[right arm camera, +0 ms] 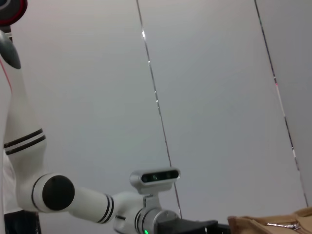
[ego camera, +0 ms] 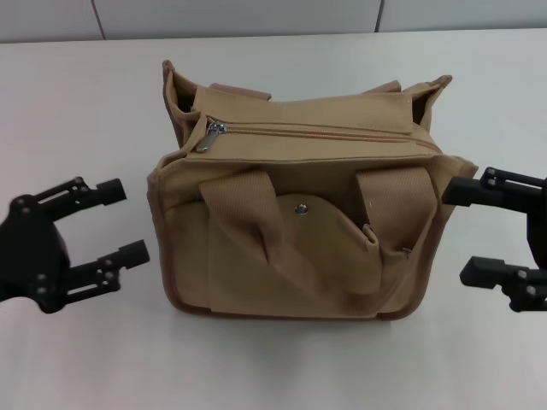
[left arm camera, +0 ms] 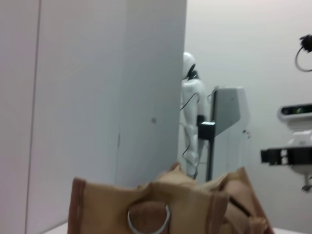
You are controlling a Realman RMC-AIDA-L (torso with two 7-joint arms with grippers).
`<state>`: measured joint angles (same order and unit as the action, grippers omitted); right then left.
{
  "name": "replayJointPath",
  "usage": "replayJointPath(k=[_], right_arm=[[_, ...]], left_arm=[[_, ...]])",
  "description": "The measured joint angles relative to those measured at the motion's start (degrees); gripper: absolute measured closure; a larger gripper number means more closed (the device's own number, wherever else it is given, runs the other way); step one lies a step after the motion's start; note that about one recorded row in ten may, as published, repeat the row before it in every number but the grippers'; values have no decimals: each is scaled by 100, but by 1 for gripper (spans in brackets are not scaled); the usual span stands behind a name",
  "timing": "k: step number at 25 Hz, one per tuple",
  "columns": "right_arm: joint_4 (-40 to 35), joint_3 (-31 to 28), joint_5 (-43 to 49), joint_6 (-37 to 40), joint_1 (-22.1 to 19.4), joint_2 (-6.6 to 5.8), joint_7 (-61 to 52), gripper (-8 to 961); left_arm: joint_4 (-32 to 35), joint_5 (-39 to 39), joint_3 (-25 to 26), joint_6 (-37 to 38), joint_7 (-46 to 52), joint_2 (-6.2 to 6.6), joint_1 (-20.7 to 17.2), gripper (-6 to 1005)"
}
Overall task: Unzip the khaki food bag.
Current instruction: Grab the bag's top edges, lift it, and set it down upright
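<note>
The khaki food bag (ego camera: 312, 226) sits upright in the middle of the white surface (ego camera: 77, 102), a boxy tan canvas thing edged in brown piping. Its top zipper (ego camera: 316, 131) is closed, running from 9 to 3 o'clock, with the silver zipper pull (ego camera: 211, 135) resting at the 9 o'clock end. A webbing handle (ego camera: 256, 213) droops over the front face. The front pocket flap (ego camera: 329, 224) lies slightly rumpled, with its metal snap (ego camera: 301, 207) showing.
</note>
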<state>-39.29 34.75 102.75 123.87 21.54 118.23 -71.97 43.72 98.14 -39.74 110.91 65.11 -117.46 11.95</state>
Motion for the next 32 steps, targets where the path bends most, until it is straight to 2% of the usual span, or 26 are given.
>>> replayJointPath(k=[1,4,7,9,14,23,32], right_arm=[[33,-38,-4,-12,0,-1,7,194],[44,-53,-5,-23,8,-1,19,197],[70,-54,-8,-31,32,-2,60,199],[77,-56,-9,-34,37,-2,68,200],[79,-56,-10,-38,23,-2,69,204],[80,-98,-10,-38,-19,-2,71,211],[218,-108,-10,-47,-28,-7,216,218]], left_arm=[[-29,134,42,-182,-162,-92,-7,272],[-181,147,-67,-387,-316,-115,2,280],[-291,143,-103,-476,-417,-122,24,288],[-727,111,-141,-716,-805,-132,152,293],[-1261,86,-115,-898,-1182,-140,366,307],[-1604,89,-142,-1199,-1541,-146,576,331],[-1617,82,-141,-1123,-1715,-126,581,685]])
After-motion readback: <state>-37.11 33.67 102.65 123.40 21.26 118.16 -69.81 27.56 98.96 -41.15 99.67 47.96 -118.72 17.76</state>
